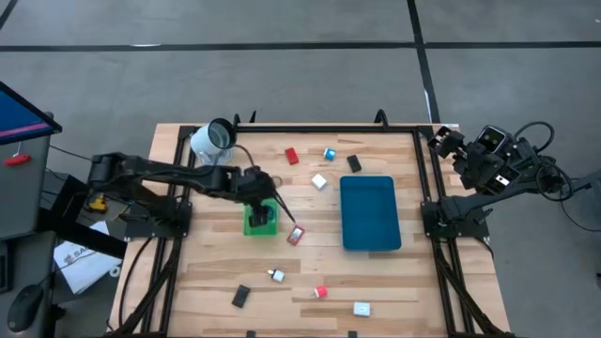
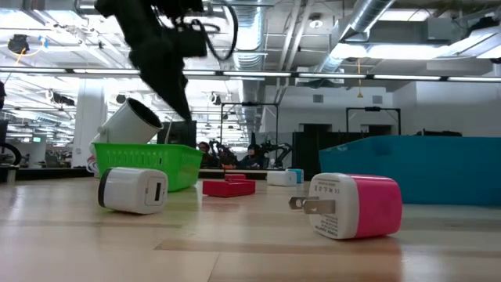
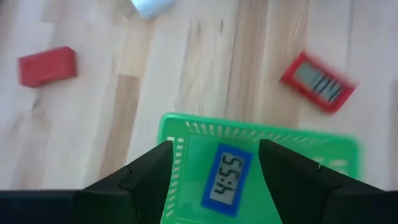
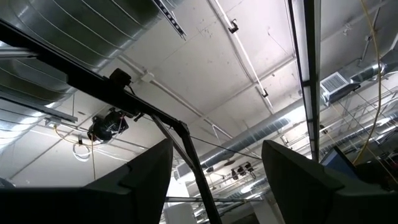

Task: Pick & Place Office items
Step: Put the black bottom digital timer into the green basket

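Observation:
My left gripper (image 3: 214, 149) is open and hangs over the green tray (image 1: 252, 225), touching nothing. A blue digital clock (image 3: 227, 180) lies flat on the tray's floor, below the gap between the fingers. On the wood beside the tray lie a red block (image 3: 46, 65) and a red item with a grey face (image 3: 317, 81). More small items are scattered on the table: a white block (image 1: 319, 181), a black one (image 1: 353, 163) and a blue-and-white one (image 1: 330, 154). My right gripper (image 4: 216, 149) is open, parked off the table's right edge and pointing at the ceiling.
A dark blue tray (image 1: 369, 213) sits right of centre. A white cylinder (image 1: 214, 137) lies near the far left corner. Near the front edge lie a black block (image 1: 241, 296), a white charger (image 2: 133, 190), a pink-and-white charger (image 2: 352, 205) and a white block (image 1: 362, 308).

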